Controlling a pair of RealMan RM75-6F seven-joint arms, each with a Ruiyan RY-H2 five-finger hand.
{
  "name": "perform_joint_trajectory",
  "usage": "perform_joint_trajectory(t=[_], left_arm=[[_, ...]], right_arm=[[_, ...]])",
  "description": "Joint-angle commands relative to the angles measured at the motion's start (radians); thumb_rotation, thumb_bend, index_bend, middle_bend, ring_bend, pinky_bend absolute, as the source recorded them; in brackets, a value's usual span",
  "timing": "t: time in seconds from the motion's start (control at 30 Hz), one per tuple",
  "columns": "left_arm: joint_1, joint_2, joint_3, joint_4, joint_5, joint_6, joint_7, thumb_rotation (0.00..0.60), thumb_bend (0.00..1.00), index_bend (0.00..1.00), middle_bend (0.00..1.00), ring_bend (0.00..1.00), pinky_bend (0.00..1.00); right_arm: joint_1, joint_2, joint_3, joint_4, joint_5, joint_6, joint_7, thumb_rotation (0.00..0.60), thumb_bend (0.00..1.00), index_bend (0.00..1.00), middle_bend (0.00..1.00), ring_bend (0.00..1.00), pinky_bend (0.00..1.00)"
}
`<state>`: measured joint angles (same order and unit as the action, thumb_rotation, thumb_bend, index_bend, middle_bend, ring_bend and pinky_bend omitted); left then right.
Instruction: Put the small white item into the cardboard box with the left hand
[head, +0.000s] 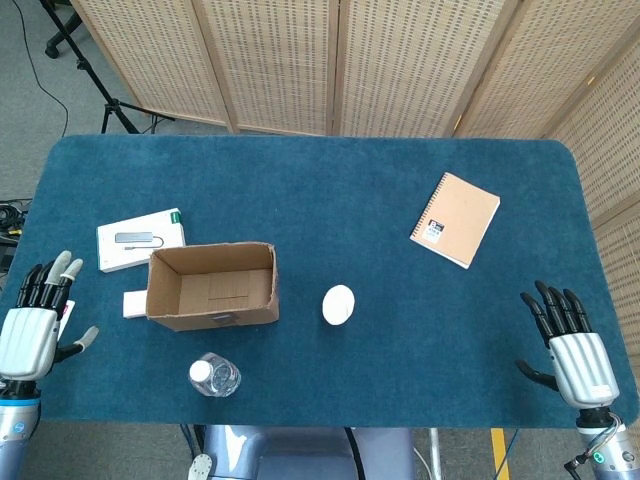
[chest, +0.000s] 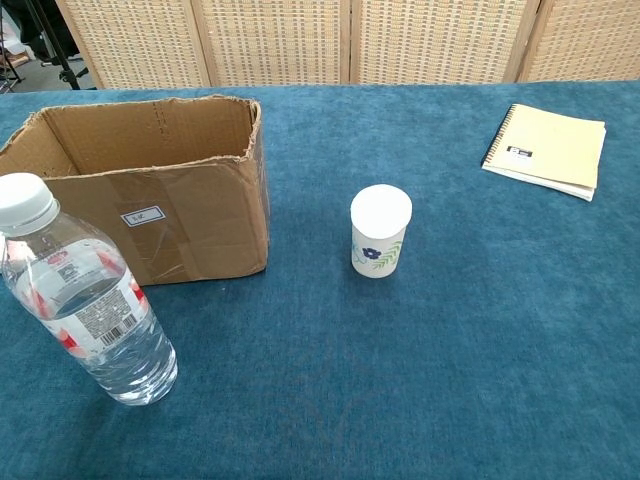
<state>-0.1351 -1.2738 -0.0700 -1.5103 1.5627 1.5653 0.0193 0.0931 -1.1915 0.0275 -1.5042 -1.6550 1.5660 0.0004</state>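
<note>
In the head view, the left hand (head: 28, 335) is seen at the near left edge of the tabletop (head: 330, 190), fingers apart and holding nothing; the right hand (head: 572, 350) lies likewise spread and empty at the near right corner. The small white item (head: 338, 304) stands well to the right of the left hand, with the cardboard box (head: 212, 285) between the two. The reach is judged best carried over or in front of the box, clear of the water bottle (head: 214, 376) nearer the hand, so that the item is gripped round its sides and kept upright before being lowered through the open top. Counted here are one item, one box, one bottle, one notebook (head: 455, 219), at least two white packets (head: 140, 239) and two hands. In the chest view, neither hand is shown; one white cup-like item (chest: 380, 232) with a leaf print is seen upright, apart from one box (chest: 150, 200), with one bottle (chest: 85, 300) and one notebook (chest: 548, 148).
</note>
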Motion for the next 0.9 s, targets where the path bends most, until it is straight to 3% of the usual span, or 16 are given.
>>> perform_joint_trajectory(t=[0.03, 0.23, 0.37, 0.57, 0.7, 0.9], left_arm=[[-0.001, 0.001, -0.001, 0.000, -0.004, -0.004, 0.000, 0.600, 0.18, 0.00, 0.00, 0.00, 0.00], [-0.010, 0.007, -0.014, -0.004, -0.036, -0.032, -0.004, 0.600, 0.19, 0.04, 0.00, 0.00, 0.00], [-0.035, 0.058, -0.020, -0.035, -0.078, -0.113, -0.032, 0.600, 0.20, 0.09, 0.00, 0.00, 0.00], [-0.099, 0.188, -0.030, -0.125, -0.158, -0.294, -0.060, 0.600, 0.22, 0.28, 0.00, 0.00, 0.00], [-0.140, 0.219, -0.046, -0.140, -0.226, -0.384, -0.054, 0.600, 0.23, 0.41, 0.00, 0.00, 0.00], [-0.188, 0.202, -0.067, -0.121, -0.320, -0.472, -0.024, 0.600, 0.23, 0.45, 0.00, 0.00, 0.00]], right_arm=[[0.000, 0.000, 0.000, 0.000, 0.001, 0.000, 0.000, 0.600, 0.13, 0.08, 0.00, 0.00, 0.00], [0.000, 0.001, 0.001, 0.000, 0.004, -0.001, 0.003, 0.600, 0.13, 0.08, 0.00, 0.00, 0.00], [0.001, 0.000, 0.002, -0.001, 0.006, -0.005, 0.000, 0.600, 0.13, 0.08, 0.00, 0.00, 0.00], [0.001, -0.002, -0.001, -0.003, 0.000, -0.002, -0.007, 0.600, 0.13, 0.08, 0.00, 0.00, 0.00], [0.000, -0.002, 0.001, 0.000, -0.002, 0.004, 0.000, 0.600, 0.13, 0.08, 0.00, 0.00, 0.00], [0.000, -0.004, 0.001, 0.004, -0.005, 0.008, 0.006, 0.600, 0.13, 0.08, 0.00, 0.00, 0.00]])
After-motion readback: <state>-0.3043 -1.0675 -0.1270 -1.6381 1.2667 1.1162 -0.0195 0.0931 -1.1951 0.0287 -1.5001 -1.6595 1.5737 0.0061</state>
